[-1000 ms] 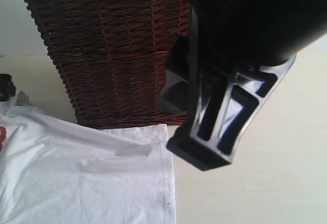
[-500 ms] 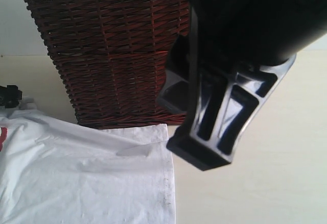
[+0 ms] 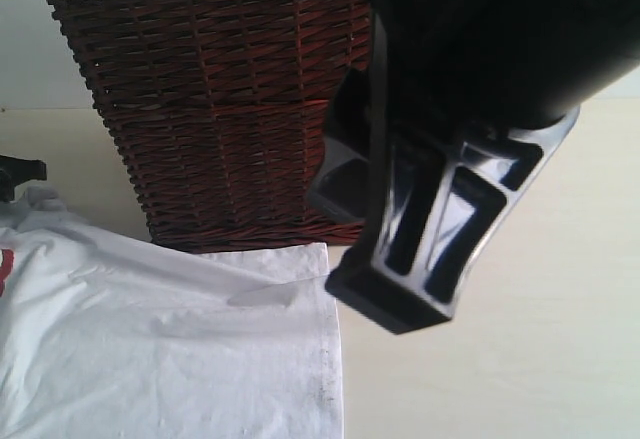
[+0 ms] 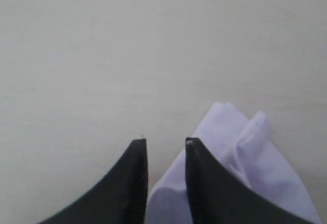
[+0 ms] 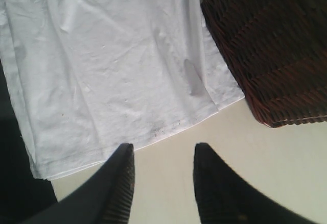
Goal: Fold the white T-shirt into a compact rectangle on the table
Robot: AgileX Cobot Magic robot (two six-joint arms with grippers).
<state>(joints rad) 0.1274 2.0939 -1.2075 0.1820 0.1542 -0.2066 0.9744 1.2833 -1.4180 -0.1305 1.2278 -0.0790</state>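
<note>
Lying flat on the tabletop (image 3: 500,359) at the foot of the wicker basket (image 3: 210,109), the white T-shirt (image 3: 150,349) has one corner touching the basket's base. Right fingers (image 5: 122,183) hang spread and empty over bare tabletop just beside the shirt's edge, near the basket. Left fingers (image 4: 135,183) narrowly parted, bunched shirt cloth between them; cannot tell whether it is pinched.

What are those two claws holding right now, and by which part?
The left claw has a bunched edge of the white T-shirt between its fingers, but whether it is pinched can't be told; exactly which part is unclear. The right claw is open, holding nothing.
</note>
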